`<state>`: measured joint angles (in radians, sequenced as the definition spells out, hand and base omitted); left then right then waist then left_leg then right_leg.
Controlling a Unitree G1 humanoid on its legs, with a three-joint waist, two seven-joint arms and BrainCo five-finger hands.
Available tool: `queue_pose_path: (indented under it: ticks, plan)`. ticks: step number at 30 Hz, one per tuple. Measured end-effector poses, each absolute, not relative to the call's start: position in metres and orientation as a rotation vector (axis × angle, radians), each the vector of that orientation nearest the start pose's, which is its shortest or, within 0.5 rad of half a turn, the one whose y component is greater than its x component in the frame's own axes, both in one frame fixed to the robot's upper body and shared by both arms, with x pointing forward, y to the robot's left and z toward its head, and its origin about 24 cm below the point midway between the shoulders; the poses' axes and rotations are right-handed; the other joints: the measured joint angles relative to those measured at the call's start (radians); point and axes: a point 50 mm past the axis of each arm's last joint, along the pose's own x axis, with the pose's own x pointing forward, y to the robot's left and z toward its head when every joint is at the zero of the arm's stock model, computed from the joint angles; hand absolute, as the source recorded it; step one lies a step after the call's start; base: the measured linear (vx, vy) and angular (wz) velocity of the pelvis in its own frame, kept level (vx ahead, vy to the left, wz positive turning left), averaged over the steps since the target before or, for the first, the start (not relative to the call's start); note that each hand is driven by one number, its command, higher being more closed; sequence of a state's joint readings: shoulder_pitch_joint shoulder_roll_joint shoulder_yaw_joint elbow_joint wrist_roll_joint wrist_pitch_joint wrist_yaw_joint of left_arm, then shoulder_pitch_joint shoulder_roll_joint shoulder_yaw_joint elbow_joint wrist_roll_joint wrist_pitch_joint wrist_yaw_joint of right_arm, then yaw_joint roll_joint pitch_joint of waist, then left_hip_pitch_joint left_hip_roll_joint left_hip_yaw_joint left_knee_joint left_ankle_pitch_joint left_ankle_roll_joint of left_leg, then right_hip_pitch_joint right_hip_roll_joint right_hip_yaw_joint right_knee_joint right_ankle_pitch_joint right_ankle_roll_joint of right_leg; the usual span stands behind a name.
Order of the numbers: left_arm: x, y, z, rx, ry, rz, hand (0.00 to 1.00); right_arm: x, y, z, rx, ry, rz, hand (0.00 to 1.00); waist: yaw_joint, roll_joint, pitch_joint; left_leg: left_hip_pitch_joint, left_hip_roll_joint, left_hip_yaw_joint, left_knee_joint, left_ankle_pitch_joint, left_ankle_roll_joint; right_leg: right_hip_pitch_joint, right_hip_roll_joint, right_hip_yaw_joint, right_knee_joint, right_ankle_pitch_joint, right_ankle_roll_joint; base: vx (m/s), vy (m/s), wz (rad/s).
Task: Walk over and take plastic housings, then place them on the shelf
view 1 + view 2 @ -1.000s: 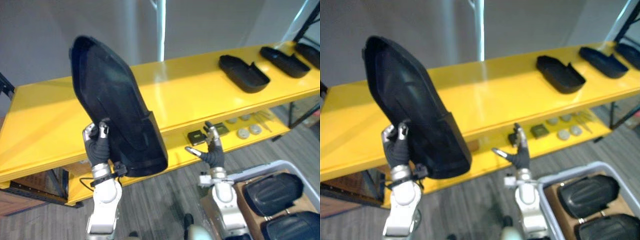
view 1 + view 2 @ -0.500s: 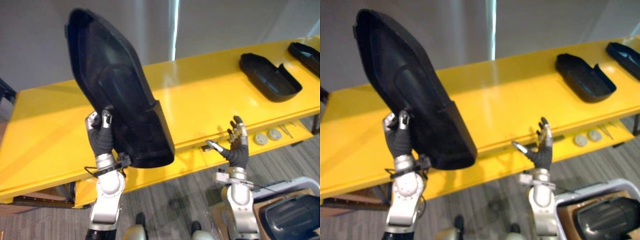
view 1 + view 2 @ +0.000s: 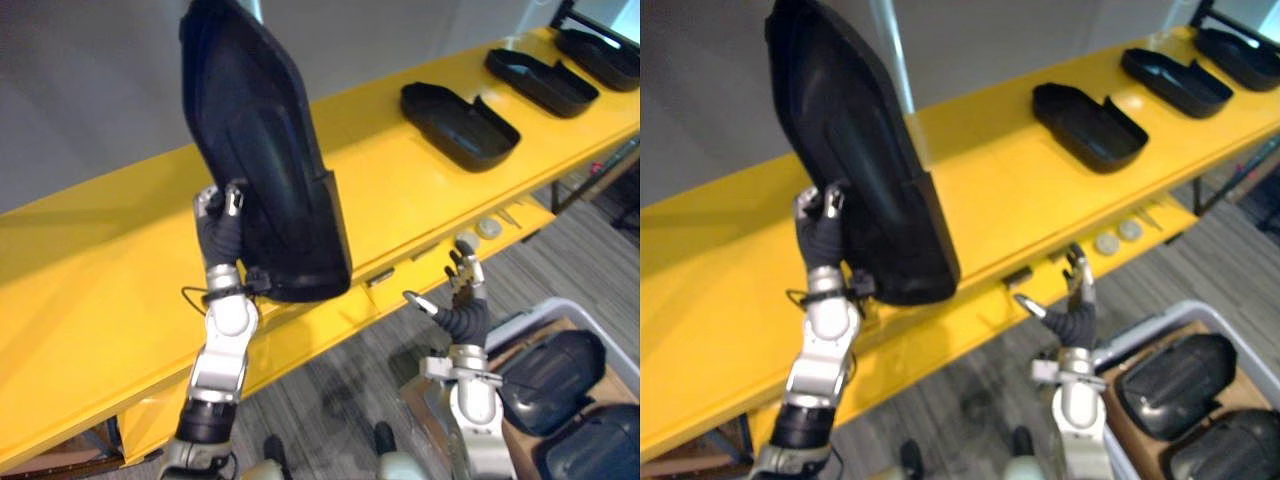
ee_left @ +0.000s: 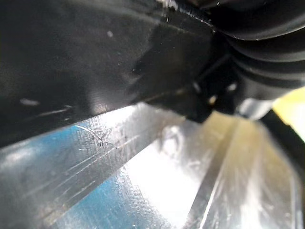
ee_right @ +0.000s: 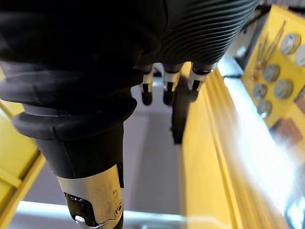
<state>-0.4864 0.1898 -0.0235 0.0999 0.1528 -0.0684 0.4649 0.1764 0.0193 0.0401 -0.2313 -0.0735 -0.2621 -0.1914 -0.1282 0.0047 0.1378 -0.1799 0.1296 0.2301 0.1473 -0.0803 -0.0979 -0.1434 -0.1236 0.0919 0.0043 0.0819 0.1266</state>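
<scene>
We are mid-placement: our left hand (image 3: 222,232) clasps the black housing (image 3: 265,170) on end over the yellow shelf (image 3: 110,270) at 11 o'clock, while our right hand (image 3: 463,306) hangs slack-fingered at 5, so next we judge it needs laying flat.

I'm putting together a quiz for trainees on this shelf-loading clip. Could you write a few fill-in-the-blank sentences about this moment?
1. The left hand grips a raised black housing, while the right hand, fingers open, holds ____.
2. On the yellow shelf, ____ other housings lie in view.
3. Spare housings sit in a bin on the robot's ____ side.

Missing words: nothing; three; right
</scene>
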Motion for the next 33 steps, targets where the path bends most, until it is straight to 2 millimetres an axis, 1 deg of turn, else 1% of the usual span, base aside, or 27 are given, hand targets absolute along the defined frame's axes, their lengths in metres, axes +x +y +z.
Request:
queue_pose_path:
  ticks: [1,2,4,5,6,7,8,10,13,14,16,19,21,22,26,28,32,33]
  plan:
    - [0.335,0.17,0.178,0.234,-0.506,0.386,1.0,0.214,-0.156,0.082,-0.026,-0.333,-0.197,0.0,-0.014,0.003,0.003,-0.007,-0.001,0.002,0.002,0.001,0.002,-0.006,-0.001,0.0,-0.002,0.007,0.001,-0.07,0.014,-0.15]
    - [0.339,0.173,0.182,0.234,-0.502,0.394,1.0,0.214,-0.156,0.083,-0.027,-0.338,-0.197,0.0,-0.021,0.006,0.006,-0.014,-0.001,0.001,0.004,0.003,0.004,-0.013,-0.001,0.0,-0.002,0.01,0.001,-0.07,0.014,-0.03]
    - [0.353,0.179,0.218,0.212,-0.567,0.418,1.0,0.215,-0.156,0.096,-0.024,-0.397,-0.197,0.0,-0.027,0.001,0.053,-0.058,0.001,0.003,0.037,0.004,0.006,-0.046,-0.001,0.008,0.004,0.018,0.003,-0.13,0.012,-0.04]
    - [0.356,0.181,0.228,0.207,-0.589,0.428,1.0,0.216,-0.156,0.099,-0.023,-0.411,-0.195,0.0,-0.028,-0.001,0.067,-0.073,0.002,0.003,0.048,0.003,0.007,-0.057,-0.001,0.012,0.004,0.018,0.004,-0.15,-0.009,-0.04]
    - [0.359,0.184,0.246,0.208,-0.628,0.448,1.0,0.219,-0.155,0.105,-0.019,-0.441,-0.19,0.0,-0.028,-0.003,0.103,-0.099,0.007,0.002,0.075,0.002,0.008,-0.07,0.0,0.017,0.004,0.02,0.007,-0.13,-0.031,-0.04]
    - [0.361,0.185,0.257,0.199,-0.645,0.454,1.0,0.222,-0.153,0.109,-0.016,-0.461,-0.185,0.0,-0.028,-0.003,0.139,-0.105,0.01,0.002,0.088,0.002,0.008,-0.071,0.002,0.018,0.005,0.02,0.008,-0.13,-0.038,-0.06]
    - [0.364,0.188,0.264,0.197,-0.645,0.464,1.0,0.224,-0.152,0.112,-0.013,-0.473,-0.181,0.0,-0.028,-0.001,0.168,-0.109,0.014,0.002,0.097,0.002,0.008,-0.072,0.004,0.019,0.005,0.02,0.008,-0.14,-0.051,-0.05]
    - [0.371,0.192,0.267,0.211,-0.612,0.482,1.0,0.225,-0.15,0.115,-0.01,-0.484,-0.171,0.0,-0.028,0.01,0.185,-0.137,0.018,0.0,0.107,0.003,0.007,-0.095,0.007,0.018,0.004,0.02,0.008,-0.11,-0.056,-0.03]
    - [0.385,0.194,0.264,0.254,-0.515,0.486,1.0,0.224,-0.144,0.112,-0.015,-0.473,-0.136,0.0,-0.031,0.011,0.194,-0.15,0.023,-0.003,0.108,0.007,0.001,-0.109,0.013,0.021,0.005,0.02,0.008,-0.04,-0.053,-0.02]
    - [0.386,0.193,0.265,0.26,-0.509,0.485,1.0,0.223,-0.144,0.111,-0.017,-0.47,-0.134,0.0,-0.031,0.011,0.194,-0.15,0.023,-0.004,0.108,0.007,0.001,-0.109,0.013,0.021,0.005,0.02,0.008,0.0,0.0,0.0]
    - [0.393,0.191,0.272,0.318,-0.479,0.464,1.0,0.222,-0.139,0.109,-0.013,-0.46,-0.107,0.0,-0.034,0.011,0.199,-0.149,0.022,-0.005,0.108,0.008,0.002,-0.109,0.013,0.02,0.01,0.019,0.008,0.0,0.0,0.0]
    - [0.399,0.187,0.293,0.353,-0.49,0.423,1.0,0.222,-0.129,0.111,-0.002,-0.47,-0.06,0.0,-0.036,0.005,0.24,-0.134,0.019,-0.008,0.107,0.01,0.004,-0.102,0.012,0.019,0.031,0.011,0.006,-0.01,0.004,0.02]
    - [0.403,0.185,0.3,0.382,-0.477,0.399,1.0,0.223,-0.124,0.113,0.003,-0.478,-0.04,0.0,-0.038,0.004,0.255,-0.134,0.014,-0.013,0.106,0.013,0.007,-0.102,0.007,0.016,0.039,0.002,0.008,-0.01,0.01,0.09]
    - [0.406,0.186,0.3,0.405,-0.448,0.382,1.0,0.223,-0.121,0.114,0.007,-0.479,-0.022,0.0,-0.038,0.003,0.256,-0.134,0.012,-0.015,0.105,0.014,0.008,-0.102,0.007,0.015,0.039,0.001,0.008,0.0,0.006,0.07]
    - [0.415,0.189,0.303,0.43,-0.36,0.361,1.0,0.223,-0.116,0.114,0.009,-0.48,0.01,0.0,-0.04,0.003,0.256,-0.13,0.01,-0.018,0.101,0.016,0.009,-0.1,0.005,0.013,0.045,-0.002,0.007,0.01,0.004,0.03]
    - [0.419,0.191,0.301,0.444,-0.313,0.35,1.0,0.223,-0.114,0.112,0.016,-0.472,0.021,0.0,-0.041,0.003,0.256,-0.117,0.006,-0.017,0.086,0.023,0.008,-0.098,0.004,0.013,0.05,-0.003,0.007,0.0,0.0,0.0]
    - [0.421,0.199,0.301,0.487,-0.264,0.34,1.0,0.223,-0.106,0.106,0.036,-0.443,0.065,0.0,-0.045,0.002,0.257,-0.1,0.002,-0.016,0.052,0.043,0.006,-0.098,0.003,0.013,0.054,-0.007,0.005,0.0,0.0,0.0]
    - [0.42,0.204,0.302,0.497,-0.255,0.347,1.0,0.223,-0.105,0.103,0.041,-0.426,0.072,0.0,-0.047,0.002,0.257,-0.097,0.002,-0.015,0.044,0.048,0.004,-0.098,0.004,0.013,0.053,-0.008,0.004,0.0,0.0,0.0]
